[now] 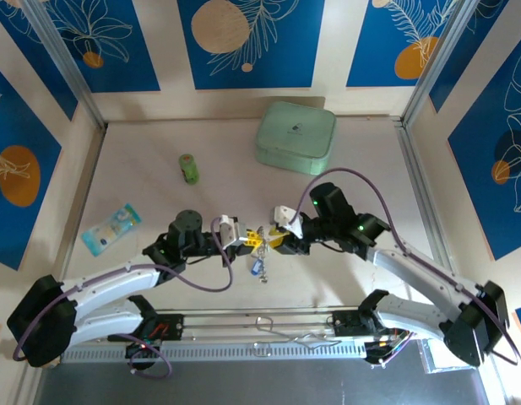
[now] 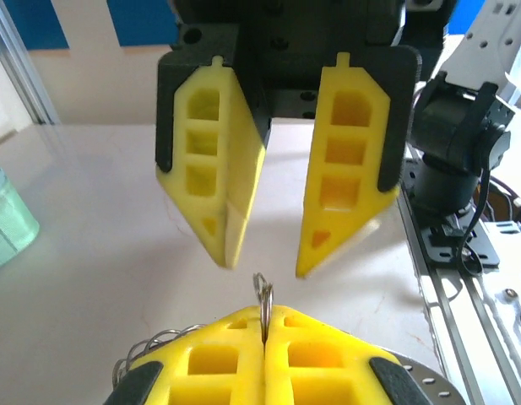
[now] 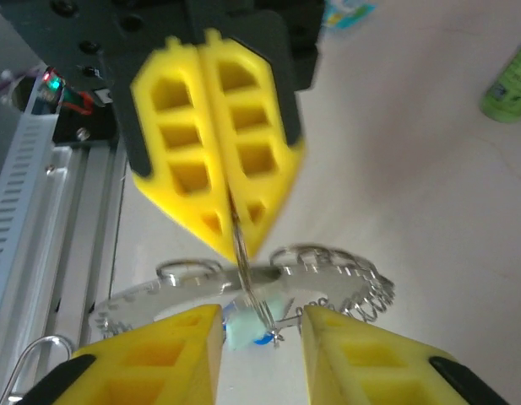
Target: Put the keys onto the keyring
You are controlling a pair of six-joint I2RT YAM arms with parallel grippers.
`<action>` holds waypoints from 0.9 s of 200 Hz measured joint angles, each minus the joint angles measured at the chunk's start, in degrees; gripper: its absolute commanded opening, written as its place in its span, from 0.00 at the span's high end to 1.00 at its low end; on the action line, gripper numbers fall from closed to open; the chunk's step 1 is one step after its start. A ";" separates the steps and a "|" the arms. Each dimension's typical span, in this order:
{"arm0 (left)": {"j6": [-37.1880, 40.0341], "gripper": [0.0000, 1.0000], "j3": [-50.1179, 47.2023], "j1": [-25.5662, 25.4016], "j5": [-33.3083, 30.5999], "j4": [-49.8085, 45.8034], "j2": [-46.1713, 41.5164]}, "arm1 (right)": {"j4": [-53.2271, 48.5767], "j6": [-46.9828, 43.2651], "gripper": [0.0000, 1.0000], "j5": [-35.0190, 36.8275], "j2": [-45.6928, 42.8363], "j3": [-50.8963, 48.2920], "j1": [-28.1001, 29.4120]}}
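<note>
Left gripper (image 2: 264, 325) pinched shut on small wire loop (image 2: 262, 291); right gripper (image 3: 260, 319) parted, keyring (image 3: 355, 278) beneath

Mint-green case (image 1: 295, 137), green cylinder (image 1: 188, 169) and blue packet (image 1: 111, 228) lie well apart

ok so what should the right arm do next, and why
Probably ease the right gripper in and close on the thin wire loop: its fingers stand open either side of it, while the left gripper is shut on that loop, a bluish key at its end.
</note>
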 measured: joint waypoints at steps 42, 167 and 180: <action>-2.78 1.00 -2.47 -0.02 -0.55 6.80 0.02 | 7.08 5.88 0.66 -1.70 -2.64 -5.40 -1.14; -4.22 1.00 -2.69 -0.04 -0.52 9.11 0.02 | 10.67 7.89 0.98 -5.22 -0.70 -5.51 -1.14; -4.24 1.00 -2.69 -0.04 -0.52 9.11 0.02 | 10.58 7.96 1.00 -5.60 -0.70 -5.51 -1.20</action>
